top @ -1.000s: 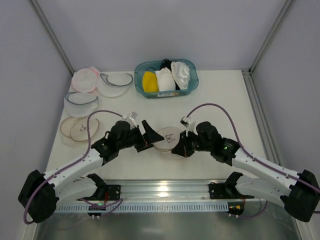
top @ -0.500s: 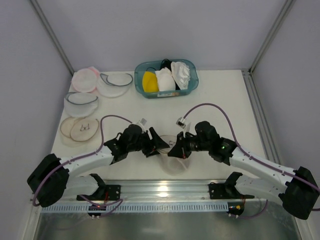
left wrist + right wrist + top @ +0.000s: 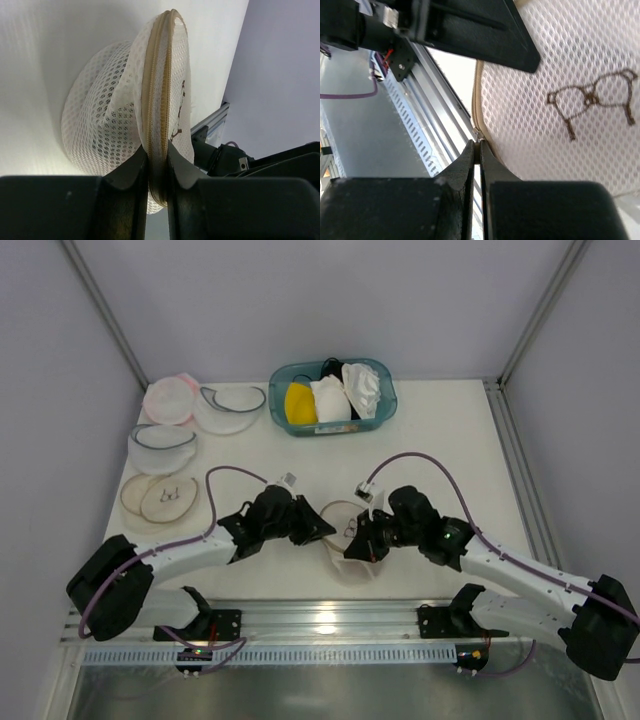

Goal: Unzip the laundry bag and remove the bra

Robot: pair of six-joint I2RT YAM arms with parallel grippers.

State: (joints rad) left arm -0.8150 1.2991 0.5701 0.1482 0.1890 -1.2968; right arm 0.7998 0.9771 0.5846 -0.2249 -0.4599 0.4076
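Note:
The laundry bag (image 3: 343,523), a white mesh drum with a tan rim and a small dark bra drawing, is held tilted on edge between both arms near the table's front. My left gripper (image 3: 322,531) is shut on its tan zipper rim (image 3: 158,95), and the fingers (image 3: 131,167) pinch the seam from both sides. My right gripper (image 3: 479,146) is shut on the small metal zipper pull (image 3: 479,134) at the rim's edge, beside the drawn bra. In the top view the right gripper (image 3: 360,543) sits at the bag's near right. The bra drawing is visible.
A teal basket (image 3: 385,410) at the back holds a yellow bra and white ones. Flat mesh rounds lie at the left: a pink one (image 3: 167,398), two with dark blue rims (image 3: 232,405) and beige ones (image 3: 160,498). A metal rail (image 3: 320,625) runs along the near edge.
My left gripper moved right and closed from wide open onto the bag's rim. The bag stayed raised and tilted, in about the same place. The right gripper stayed shut.

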